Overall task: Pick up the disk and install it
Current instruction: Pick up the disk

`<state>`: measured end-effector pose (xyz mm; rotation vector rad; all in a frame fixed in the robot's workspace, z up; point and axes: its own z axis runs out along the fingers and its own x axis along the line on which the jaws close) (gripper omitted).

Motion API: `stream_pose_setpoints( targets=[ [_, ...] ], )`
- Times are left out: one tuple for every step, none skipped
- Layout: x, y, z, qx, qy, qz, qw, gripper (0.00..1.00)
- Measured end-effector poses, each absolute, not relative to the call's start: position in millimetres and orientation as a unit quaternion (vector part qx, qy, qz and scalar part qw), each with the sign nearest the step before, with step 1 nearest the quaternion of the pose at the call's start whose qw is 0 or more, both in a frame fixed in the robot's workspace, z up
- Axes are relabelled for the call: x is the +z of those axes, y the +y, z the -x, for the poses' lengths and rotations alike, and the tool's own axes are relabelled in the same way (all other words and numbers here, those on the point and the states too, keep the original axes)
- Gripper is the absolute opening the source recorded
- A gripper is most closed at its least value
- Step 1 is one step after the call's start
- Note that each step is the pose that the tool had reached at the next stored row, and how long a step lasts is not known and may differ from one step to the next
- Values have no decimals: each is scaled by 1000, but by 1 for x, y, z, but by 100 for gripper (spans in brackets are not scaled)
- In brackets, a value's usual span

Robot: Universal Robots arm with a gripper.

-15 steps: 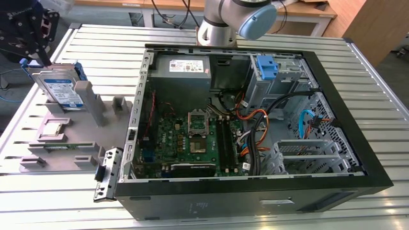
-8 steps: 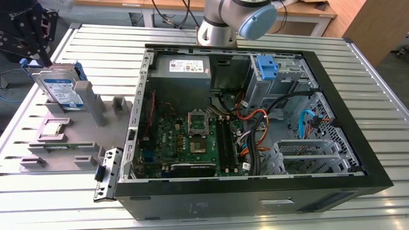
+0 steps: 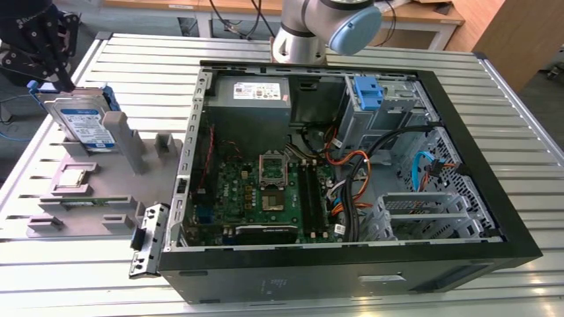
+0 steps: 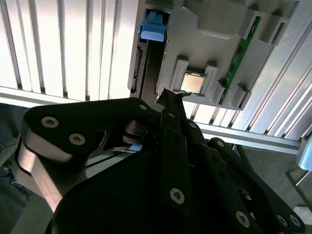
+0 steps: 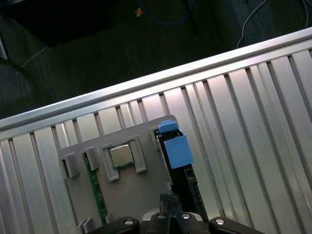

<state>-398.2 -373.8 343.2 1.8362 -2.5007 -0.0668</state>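
The disk (image 3: 82,123) stands on edge in a slot of the grey holder (image 3: 97,162) at the exterior view's left, its blue-and-white label showing and a blue carrier around it. Both wrist views look down on its blue carrier tab (image 4: 153,27) (image 5: 174,146) and its dark upper edge. My black gripper (image 3: 63,82) hangs just above the disk's top edge, towards the back. Its fingertips (image 5: 168,199) come together in a point, shut with nothing between them. In the second wrist view the gripper (image 4: 168,95) is over the holder beside the disk.
The open computer case (image 3: 520,244) lies in the middle of the slatted metal table (image 3: 529,86), with a bare blue bracket (image 3: 368,92) at its drive bay. The holder also carries a small square chip (image 3: 72,177) (image 4: 192,83) (image 5: 120,156) and a green memory stick (image 3: 84,203) (image 4: 241,63).
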Motion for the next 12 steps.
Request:
stream_pose_setpoints(
  targets=[
    [343,-374,398,-22,-803,-595,17,11],
    [343,-374,398,-22,-801,-597,16,11],
    [343,-374,398,-22,-801,-599,14,11],
    [343,-374,398,-23,-800,-600,13,11],
    [343,-374,398,-24,-799,-601,10,11],
    [343,-374,398,-26,-798,-602,8,11],
    [343,-374,398,-27,-797,-604,5,11],
    [343,-374,398,-29,-796,-605,3,11],
    [343,-374,398,-29,-795,-606,2,11],
    [343,-374,398,-29,-794,-607,1,11],
    [343,-374,398,-29,-794,-608,1,11],
    [343,-374,398,-29,-792,-609,1,11]
  ],
)
